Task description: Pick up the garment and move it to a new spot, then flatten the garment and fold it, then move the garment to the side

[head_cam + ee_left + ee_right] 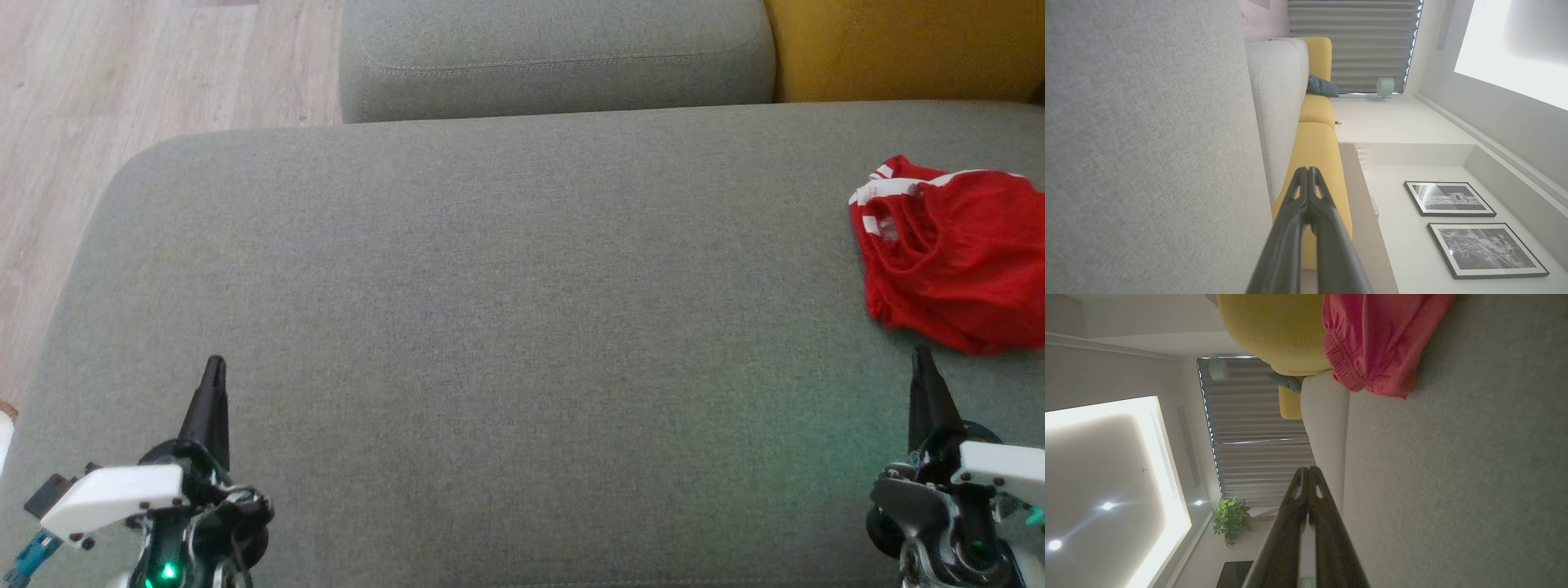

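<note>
Two tools sit nearest in the head view, the left tool (214,365) at 7 o'clock and the right tool (921,353) at 5 o'clock, each clenched with its two dark fingers pressed together on nothing, both over the grey sofa seat (490,286). One garment (955,253), red with white stripes, lies crumpled on the seat at 3 o'clock, just beyond the right tool's tip. Farther off, around 12 o'clock, stand one grey back cushion (555,57) and one yellow cushion (898,45); the left wrist view shows two framed pictures (1449,199) on a wall
</note>
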You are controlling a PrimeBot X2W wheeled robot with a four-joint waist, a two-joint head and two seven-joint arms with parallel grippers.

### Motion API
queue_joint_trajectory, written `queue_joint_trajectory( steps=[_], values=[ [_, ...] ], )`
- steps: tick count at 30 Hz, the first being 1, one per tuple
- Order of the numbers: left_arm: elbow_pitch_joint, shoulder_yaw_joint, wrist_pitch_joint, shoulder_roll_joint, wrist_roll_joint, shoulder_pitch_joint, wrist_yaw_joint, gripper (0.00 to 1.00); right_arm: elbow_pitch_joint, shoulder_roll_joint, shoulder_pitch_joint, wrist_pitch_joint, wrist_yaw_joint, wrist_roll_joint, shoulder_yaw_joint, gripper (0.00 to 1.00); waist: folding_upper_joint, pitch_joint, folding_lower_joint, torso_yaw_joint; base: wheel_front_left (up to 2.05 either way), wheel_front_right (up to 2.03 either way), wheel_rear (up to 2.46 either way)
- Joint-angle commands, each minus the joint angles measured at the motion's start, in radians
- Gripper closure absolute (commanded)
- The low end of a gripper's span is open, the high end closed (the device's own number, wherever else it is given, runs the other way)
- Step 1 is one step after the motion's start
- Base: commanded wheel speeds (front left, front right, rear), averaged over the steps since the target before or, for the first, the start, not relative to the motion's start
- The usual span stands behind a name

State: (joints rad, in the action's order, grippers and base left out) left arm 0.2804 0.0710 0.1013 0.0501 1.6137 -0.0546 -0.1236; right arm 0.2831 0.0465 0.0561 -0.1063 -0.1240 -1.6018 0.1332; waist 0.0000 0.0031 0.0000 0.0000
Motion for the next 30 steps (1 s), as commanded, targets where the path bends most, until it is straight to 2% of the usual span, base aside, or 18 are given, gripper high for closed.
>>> queue_joint_trajectory(
  steps=[1, 30],
  values=[
    [-0.035, 0.033, 0.004, 0.007, 0.003, -0.053, -0.007, 1.00, -0.038, 0.005, 0.052, -0.006, -0.007, -0.008, -0.020, 1.00, 0.0000, 0.000, 0.0000, 0.000, 0.00, 0.00, 0.00],
    [-0.035, 0.037, 0.007, 0.005, 0.000, -0.053, -0.007, 1.00, -0.038, 0.005, 0.052, -0.007, -0.007, -0.007, -0.020, 1.00, 0.0000, 0.000, 0.0000, 0.000, 0.00, 0.00, 0.00]
  ],
)
